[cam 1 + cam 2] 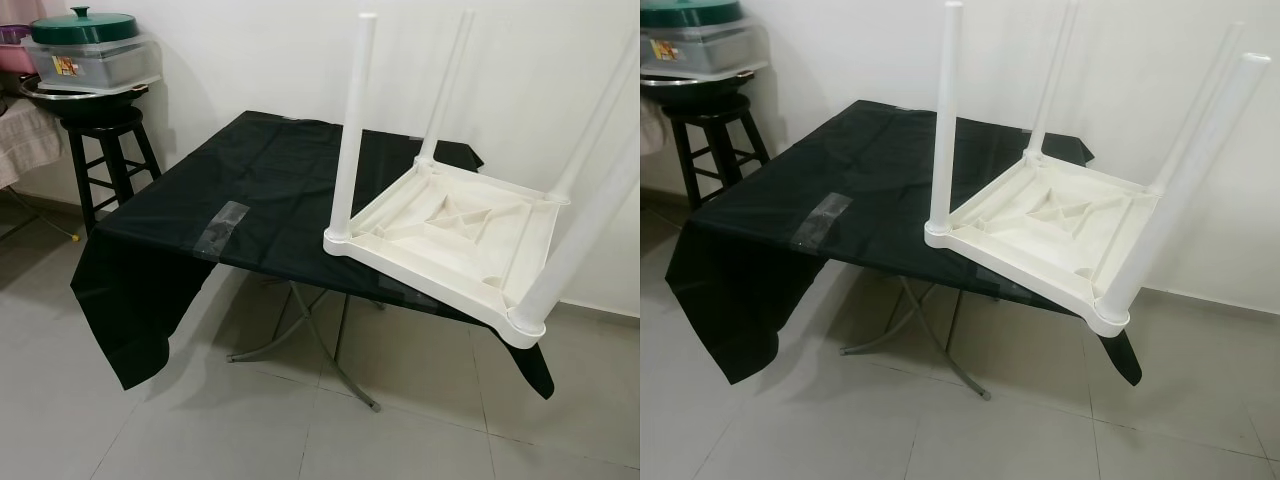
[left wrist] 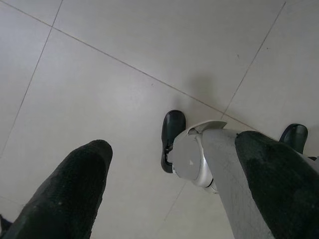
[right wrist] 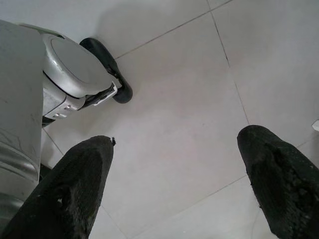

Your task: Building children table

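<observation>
- White kids' table (image 1: 455, 235) lies upside down on the tabletop (image 1: 250, 180), legs up, ahead to your right.
- Left hand (image 2: 169, 199) and right hand (image 3: 174, 189) hang wide, empty, over the floor (image 3: 189, 99); right's nearer.

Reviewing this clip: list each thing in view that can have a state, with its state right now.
white children's table: upside down on the black cover, four legs up, one corner past the edge
black cover: draped over the folding table, hanging low at the front left corner
tape strip: stuck flat on the cover
green-lidded container: lid on, stacked on the black stool
left gripper: open, empty, above floor
right gripper: open, empty, above floor
</observation>
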Controlling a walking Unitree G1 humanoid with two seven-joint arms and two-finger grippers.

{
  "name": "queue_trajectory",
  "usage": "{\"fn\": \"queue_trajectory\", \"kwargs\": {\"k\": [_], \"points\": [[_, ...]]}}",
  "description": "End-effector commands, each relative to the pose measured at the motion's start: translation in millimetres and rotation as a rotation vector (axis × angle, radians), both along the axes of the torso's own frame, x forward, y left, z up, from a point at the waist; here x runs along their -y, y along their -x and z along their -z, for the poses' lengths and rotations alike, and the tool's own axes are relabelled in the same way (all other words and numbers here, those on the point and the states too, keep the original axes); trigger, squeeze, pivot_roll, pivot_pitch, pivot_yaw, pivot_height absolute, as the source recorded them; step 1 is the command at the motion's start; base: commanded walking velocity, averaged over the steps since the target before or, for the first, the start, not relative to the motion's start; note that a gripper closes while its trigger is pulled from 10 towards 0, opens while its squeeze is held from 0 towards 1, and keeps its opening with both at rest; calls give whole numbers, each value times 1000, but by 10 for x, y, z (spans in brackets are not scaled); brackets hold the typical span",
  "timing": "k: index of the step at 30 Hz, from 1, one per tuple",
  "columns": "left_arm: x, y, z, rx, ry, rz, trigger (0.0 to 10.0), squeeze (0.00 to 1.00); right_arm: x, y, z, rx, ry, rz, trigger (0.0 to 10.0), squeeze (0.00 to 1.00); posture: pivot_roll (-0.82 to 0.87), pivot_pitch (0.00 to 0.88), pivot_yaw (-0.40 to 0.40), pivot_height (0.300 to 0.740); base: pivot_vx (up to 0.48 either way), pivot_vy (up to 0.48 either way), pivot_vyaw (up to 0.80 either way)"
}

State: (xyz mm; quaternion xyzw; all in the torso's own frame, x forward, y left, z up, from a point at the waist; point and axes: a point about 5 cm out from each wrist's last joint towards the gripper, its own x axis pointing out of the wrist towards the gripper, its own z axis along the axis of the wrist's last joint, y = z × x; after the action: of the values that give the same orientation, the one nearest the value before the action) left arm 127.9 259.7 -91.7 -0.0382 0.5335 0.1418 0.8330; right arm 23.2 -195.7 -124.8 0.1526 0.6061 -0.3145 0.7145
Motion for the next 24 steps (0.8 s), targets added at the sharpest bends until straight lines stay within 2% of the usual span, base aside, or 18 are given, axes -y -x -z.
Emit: {"fn": "queue_trajectory", "kwargs": {"k": [1,24], "points": [[37,24,20,-13,12,4,10000,0,337,-1832,-584,202,194,-847,10000,0,64,0,-91,740,0,0,0],[33,27,19,-12,10,8,10000,0,335,-1830,-582,202,194,-849,10000,0,65,0,-91,740,0,0,0]]}}
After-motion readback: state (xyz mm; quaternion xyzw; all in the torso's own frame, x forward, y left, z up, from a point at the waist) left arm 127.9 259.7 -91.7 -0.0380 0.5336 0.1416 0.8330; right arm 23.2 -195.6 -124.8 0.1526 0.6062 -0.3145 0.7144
